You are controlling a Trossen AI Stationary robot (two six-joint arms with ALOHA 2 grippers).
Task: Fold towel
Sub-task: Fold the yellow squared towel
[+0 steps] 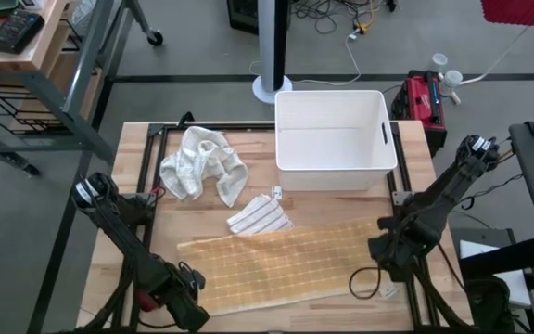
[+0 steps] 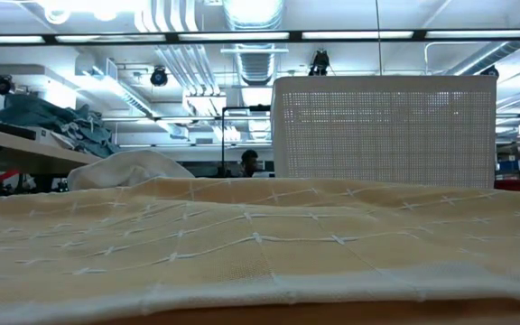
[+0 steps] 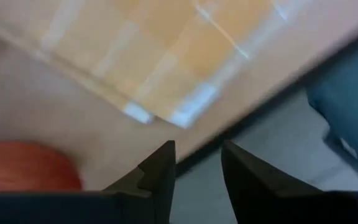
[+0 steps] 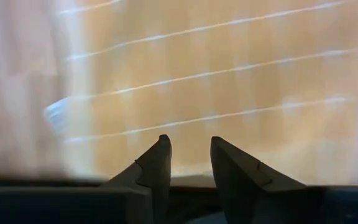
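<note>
My left gripper (image 3: pixel 197 165) and right gripper (image 4: pixel 190 163) hang unclenched at the limp, light yellow towel's (image 1: pixel 276 264) seven and four o'clock corners, where I'd pinch it.

The right gripper (image 4: pixel 189 163) is seen low over the towel (image 4: pixel 229 81), its two dark fingers (image 4: pixel 153 171) parted by a narrow gap with nothing held between them. The yellow cloth is crossed by thin pale lines. A pale corner of the towel (image 4: pixel 56 113) is seen off to one side, with bare table (image 4: pixel 17 87) beyond its edge.
</note>
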